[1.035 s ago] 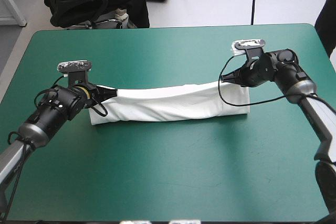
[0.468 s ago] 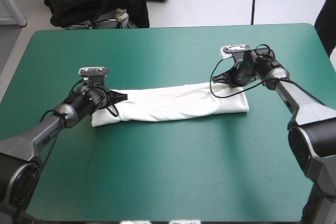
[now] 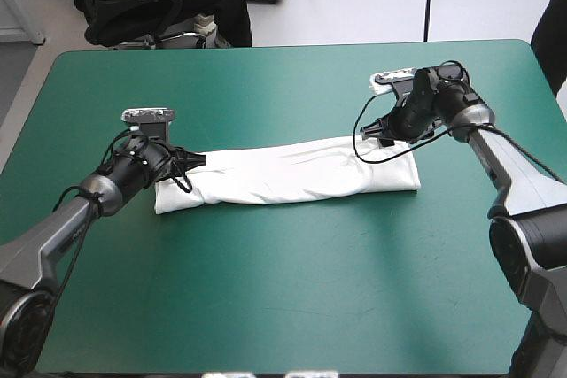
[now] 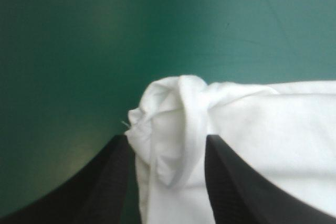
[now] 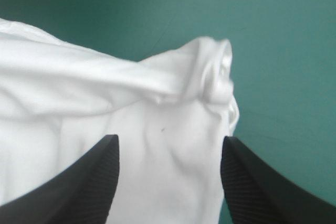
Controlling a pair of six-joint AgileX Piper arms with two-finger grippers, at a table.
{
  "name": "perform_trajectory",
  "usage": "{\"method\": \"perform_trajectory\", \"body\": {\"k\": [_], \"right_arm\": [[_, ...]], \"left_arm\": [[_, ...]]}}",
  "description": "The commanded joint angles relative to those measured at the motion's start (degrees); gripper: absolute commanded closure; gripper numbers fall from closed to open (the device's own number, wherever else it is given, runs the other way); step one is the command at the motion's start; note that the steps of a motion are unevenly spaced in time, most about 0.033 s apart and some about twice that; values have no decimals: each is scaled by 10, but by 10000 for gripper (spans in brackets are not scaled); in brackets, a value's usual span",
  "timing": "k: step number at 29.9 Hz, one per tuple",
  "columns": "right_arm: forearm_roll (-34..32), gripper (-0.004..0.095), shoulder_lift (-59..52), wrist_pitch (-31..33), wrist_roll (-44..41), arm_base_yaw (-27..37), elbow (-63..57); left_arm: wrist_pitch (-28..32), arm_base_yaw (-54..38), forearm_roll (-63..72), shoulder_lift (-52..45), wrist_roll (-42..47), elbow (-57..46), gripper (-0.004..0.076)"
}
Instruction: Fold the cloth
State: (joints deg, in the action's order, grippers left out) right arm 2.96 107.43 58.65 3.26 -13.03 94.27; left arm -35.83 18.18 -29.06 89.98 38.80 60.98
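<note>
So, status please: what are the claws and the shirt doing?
Left gripper open, right gripper open, one at each end. T-shirt: long folded strip, flat on the table. Nothing in the way.

No text, label, brand, number or sign can be read in any of the views.
</note>
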Motion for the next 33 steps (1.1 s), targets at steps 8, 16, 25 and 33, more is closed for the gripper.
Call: {"method": "perform_trajectory", "body": {"k": [8, 16, 25, 33], "right_arm": [[-92, 335, -175, 40, -3, 5, 22], [-47, 335, -211, 38, -9, 94, 22], [171, 335, -199, 29, 164, 198, -18], [196, 337, -180, 22, 198, 207, -45]], "left_arm": [[-118, 2, 77, -199, -85, 34, 400], [-91, 2, 353, -240, -365, 59, 741], [-79, 13, 524, -88, -514, 136, 741], [-74, 100, 509, 73, -507, 215, 741]]}}
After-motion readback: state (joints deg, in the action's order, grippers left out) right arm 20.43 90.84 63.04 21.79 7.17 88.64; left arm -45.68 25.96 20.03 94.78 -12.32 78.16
